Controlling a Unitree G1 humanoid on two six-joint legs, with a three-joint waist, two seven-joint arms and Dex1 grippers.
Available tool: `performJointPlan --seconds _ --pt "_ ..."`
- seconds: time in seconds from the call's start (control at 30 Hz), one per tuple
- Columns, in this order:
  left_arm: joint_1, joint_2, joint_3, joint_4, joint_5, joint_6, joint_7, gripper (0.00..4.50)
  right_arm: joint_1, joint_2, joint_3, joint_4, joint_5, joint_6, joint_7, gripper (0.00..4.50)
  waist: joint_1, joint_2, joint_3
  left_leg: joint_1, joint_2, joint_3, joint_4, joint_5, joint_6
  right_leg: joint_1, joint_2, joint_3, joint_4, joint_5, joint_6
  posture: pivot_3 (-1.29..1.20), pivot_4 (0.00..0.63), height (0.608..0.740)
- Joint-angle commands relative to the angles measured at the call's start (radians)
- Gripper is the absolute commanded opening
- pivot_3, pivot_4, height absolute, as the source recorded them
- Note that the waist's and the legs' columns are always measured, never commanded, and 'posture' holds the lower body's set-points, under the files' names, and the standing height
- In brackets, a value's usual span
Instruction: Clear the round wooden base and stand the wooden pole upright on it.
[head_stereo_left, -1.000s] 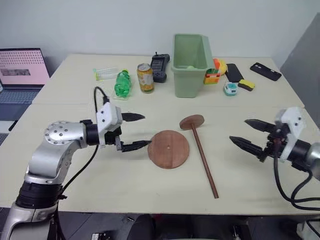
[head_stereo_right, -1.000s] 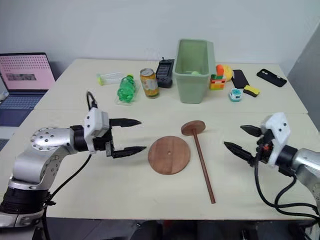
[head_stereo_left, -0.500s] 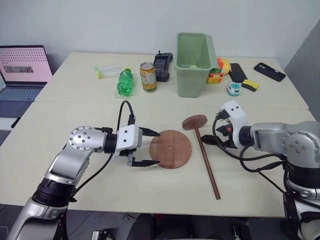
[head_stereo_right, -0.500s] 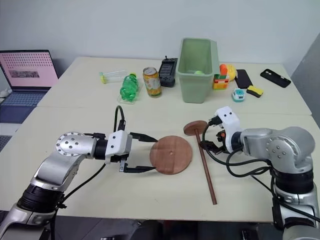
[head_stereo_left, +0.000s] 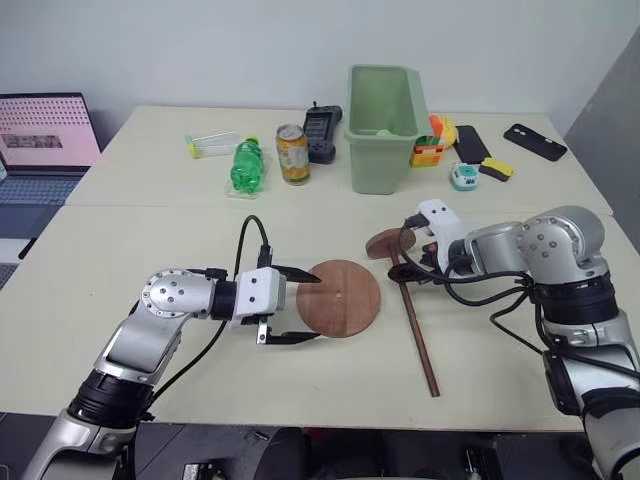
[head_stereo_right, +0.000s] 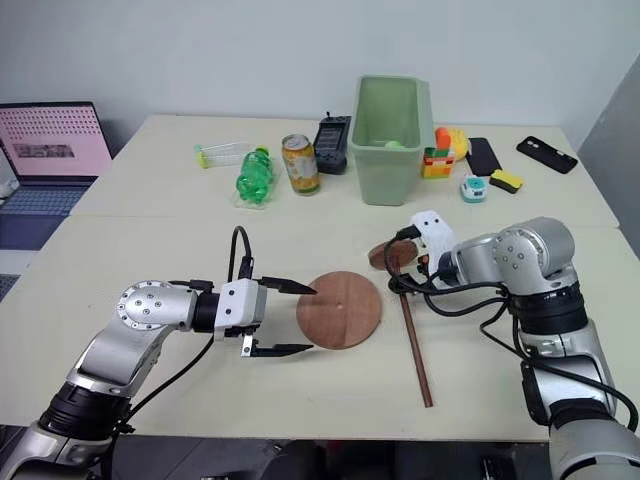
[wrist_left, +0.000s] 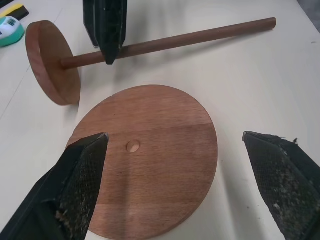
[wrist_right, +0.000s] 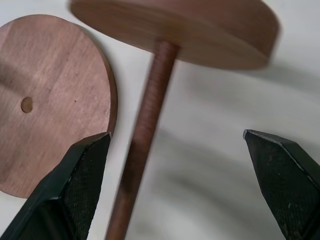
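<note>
One reddish-brown round wooden base (head_stereo_left: 338, 298) lies flat, small hole at centre

Round wooden base (head_stereo_right: 340, 309) lying flat on table (head_stereo_right: 150, 240); wooden pole (head_stereo_right: 411, 330) lying beside it. Left claw (head_stereo_right: 283, 318) gaping at base's edge; right claw (head_stereo_right: 402, 275) hovering over pole's disc end.

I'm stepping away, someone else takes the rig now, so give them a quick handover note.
Left gripper: open, straddling the near-left edge of the flat round reddish-brown wooden base.
Right gripper: open, over the long dark wooden pole near its disc end.
Pole lies flat on the table, right of the base.
Done: base top is bare.
Left: grip the pole and stand it upright on the base.
</note>
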Motion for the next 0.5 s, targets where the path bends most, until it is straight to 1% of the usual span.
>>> performJointPlan --seconds 0.03,0.23,0.5 --pt "0.014 0.001 0.016 -0.002 0.007 -0.032 0.016 4.50 -0.025 -0.016 -0.004 -0.024 0.079 0.007 -0.005 4.44 0.000 0.000 0.000 0.000 0.000 0.000 0.000 0.000 0.000 0.000 0.000 0.000 0.000 0.000 0.000 0.00 0.150 0.740" --pt "0.011 -0.005 0.007 0.004 0.014 -0.042 0.028 4.50 0.000 0.019 -0.009 0.018 -0.014 0.007 -0.034 4.44 0.000 0.000 0.000 0.000 0.000 0.000 0.000 0.000 0.000 0.000 0.000 0.000 0.000 0.000 0.000 0.00 0.150 0.740" --pt "0.002 -0.016 0.004 0.022 0.024 -0.057 0.039 4.50 0.003 0.012 0.000 0.045 -0.032 0.007 -0.026 4.44 0.000 0.000 0.000 0.000 0.000 0.000 0.000 0.000 0.000 0.000 0.000 0.000 0.000 0.000 0.000 0.00 0.150 0.740"
